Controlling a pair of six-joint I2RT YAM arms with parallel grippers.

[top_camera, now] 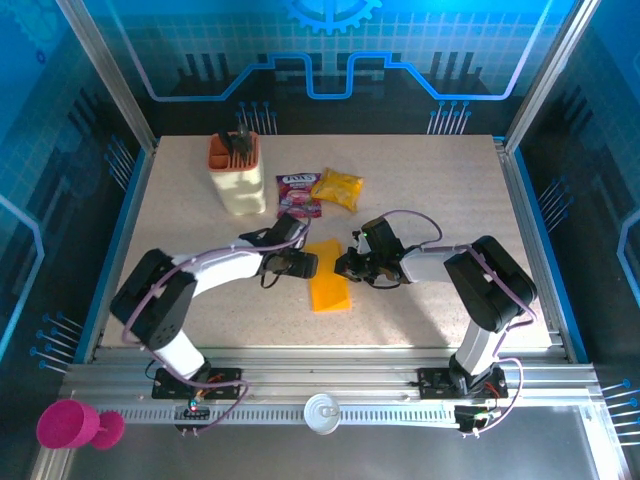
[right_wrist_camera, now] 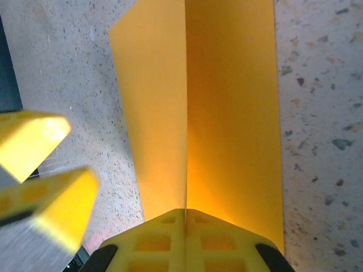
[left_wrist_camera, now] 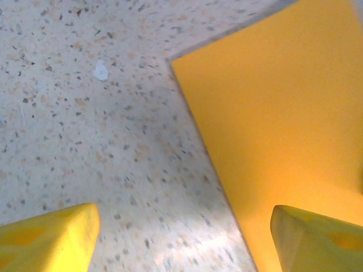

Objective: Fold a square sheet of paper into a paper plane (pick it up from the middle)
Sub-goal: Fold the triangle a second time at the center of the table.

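- Top external view: the orange-yellow sheet of paper (top_camera: 330, 285) lies near the middle of the speckled bench (top_camera: 450, 200), between the two arms.
- The left tool (top_camera: 303, 264) sits at the sheet's left edge; the right tool (top_camera: 347, 266) sits at its right edge, near the middle of that edge.
- A cream holder (top_camera: 238, 185), a purple packet (top_camera: 298, 195) and a glossy yellow bag (top_camera: 338, 188) stand farther back, apart from the sheet.
- Left wrist view: the left tool (left_wrist_camera: 181, 243) is spread wide and grips nothing.
- One yellow finger (left_wrist_camera: 51, 238) hangs over bare bench; the other is over the edge of the sheet (left_wrist_camera: 278, 113).
- Whether either finger touches the surface cannot be told.
- Right wrist view: the right tool (right_wrist_camera: 185, 241) is pressed together, pinching the sheet (right_wrist_camera: 227, 113).
- A straight crease runs the length of the sheet and ends at the seam between the two fingers.
- The part of the sheet left of the crease is lighter, with a slanted far edge.
- The left tool's fingers (right_wrist_camera: 34, 141) appear blurred just beside the sheet's left edge.
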